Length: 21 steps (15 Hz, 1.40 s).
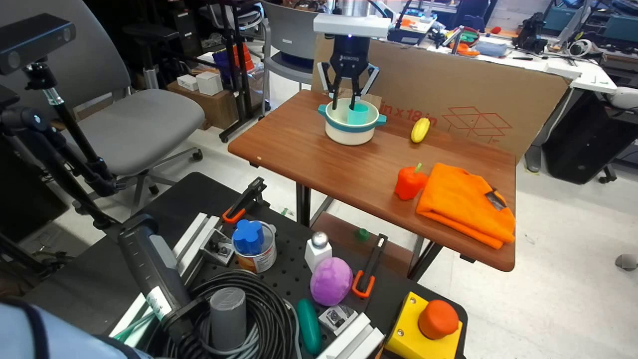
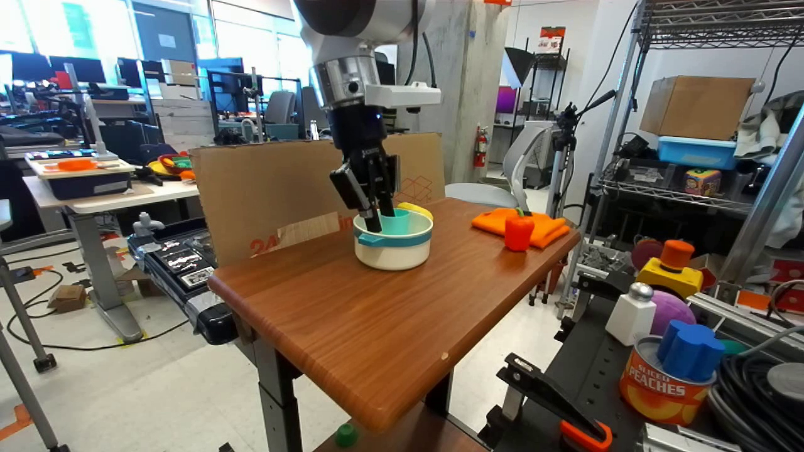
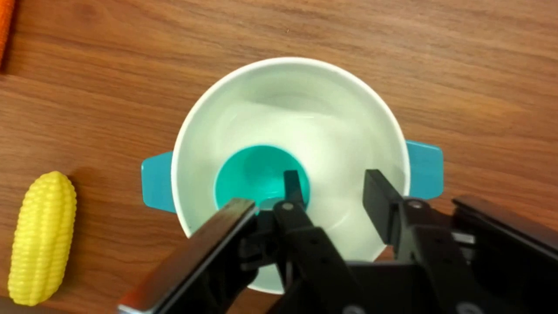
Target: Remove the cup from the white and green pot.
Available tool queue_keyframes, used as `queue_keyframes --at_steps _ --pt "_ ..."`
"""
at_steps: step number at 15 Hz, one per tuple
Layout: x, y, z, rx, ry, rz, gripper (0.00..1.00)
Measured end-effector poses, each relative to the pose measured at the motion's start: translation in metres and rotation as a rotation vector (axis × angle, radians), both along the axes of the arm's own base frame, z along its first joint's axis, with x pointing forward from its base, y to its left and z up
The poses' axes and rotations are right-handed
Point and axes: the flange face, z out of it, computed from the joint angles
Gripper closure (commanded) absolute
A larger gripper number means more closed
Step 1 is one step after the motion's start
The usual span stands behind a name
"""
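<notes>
Nearest us in an exterior view, a yellow button box (image 1: 406,324) sits on a black board (image 1: 289,239). Beyond it, a folded orange cloth (image 1: 463,202) lies on the wooden counter (image 1: 299,137), a red pepper (image 1: 409,183) just beside it. Farther back we see a corn cob (image 1: 420,130) and the pot (image 1: 350,137), with the cup (image 1: 358,116) upright inside, off-centre. The tool (image 1: 344,106) reaches into the pot's opening, its fingers (image 3: 377,194) parted by a clear gap and holding nothing; in the wrist view we find one over the cup's mouth, the other outside the cup. Behind stands a cardboard sheet (image 1: 413,75).
</notes>
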Motion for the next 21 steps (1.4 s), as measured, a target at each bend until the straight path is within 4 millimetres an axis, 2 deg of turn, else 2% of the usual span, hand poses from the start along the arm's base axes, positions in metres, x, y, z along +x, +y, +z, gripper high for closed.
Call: queue_keyframes --at_steps 1,2,8,12,14,16,18,21 --pt "0.002 -0.001 -0.001 -0.001 0.002 -0.003 0.97" --pt "0.003 -0.002 -0.001 -0.002 0.006 -0.007 1.0" --pt "0.006 -0.011 0.02 0.017 0.04 -0.031 0.99" --pt "0.0 -0.017 0.064 0.068 0.053 -0.011 0.99" --pt "-0.009 -0.026 0.089 0.077 0.043 0.0 0.99" --pt "-0.021 -0.04 0.104 0.076 0.041 -0.002 0.99" --pt "-0.036 -0.054 0.106 0.066 0.058 -0.011 0.99" --pt "-0.058 -0.063 0.086 0.047 0.119 -0.016 0.99"
